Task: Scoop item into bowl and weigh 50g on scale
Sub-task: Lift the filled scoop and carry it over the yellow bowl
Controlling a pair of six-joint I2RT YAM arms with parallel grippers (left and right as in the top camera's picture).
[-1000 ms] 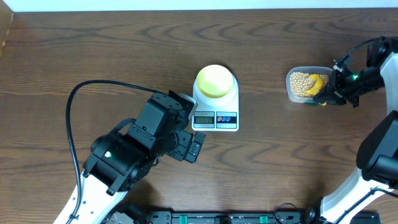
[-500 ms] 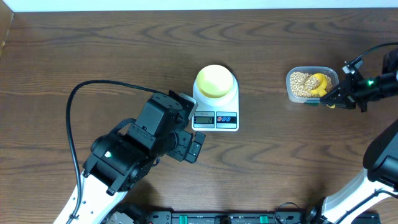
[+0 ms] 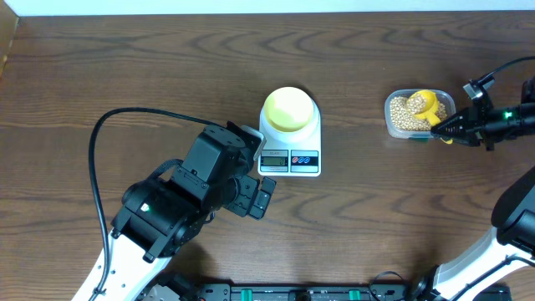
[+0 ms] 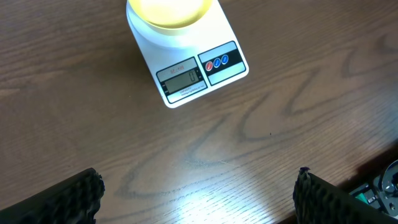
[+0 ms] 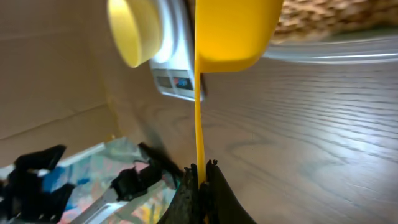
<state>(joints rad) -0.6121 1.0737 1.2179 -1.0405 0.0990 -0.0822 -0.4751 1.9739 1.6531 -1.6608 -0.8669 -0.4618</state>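
Note:
The beans (image 3: pixel 403 111) fill a clear plastic container (image 3: pixel 391 125) at the right. My right gripper (image 3: pixel 445 129) is shut on the handle of a yellow scoop (image 3: pixel 425 103), whose cup sits over the beans; the right wrist view shows the scoop (image 5: pixel 230 31) from below, with my gripper (image 5: pixel 202 169) clamped on its thin handle. The pale yellow bowl (image 3: pixel 289 109) stands on the white scale (image 3: pixel 291 160) mid-table, and looks empty. My left gripper (image 4: pixel 199 199) is open and empty, hovering over bare table in front of the scale (image 4: pixel 186 74).
The left arm's black body and cable (image 3: pixel 125 113) cover the front left of the table. The table's front edge with a black rail (image 3: pixel 301 293) lies just below the left gripper.
My right arm has drawn back to the right and turned. The scoop's cup has shifted from the container's near right side toward its far middle. The left arm has not moved.

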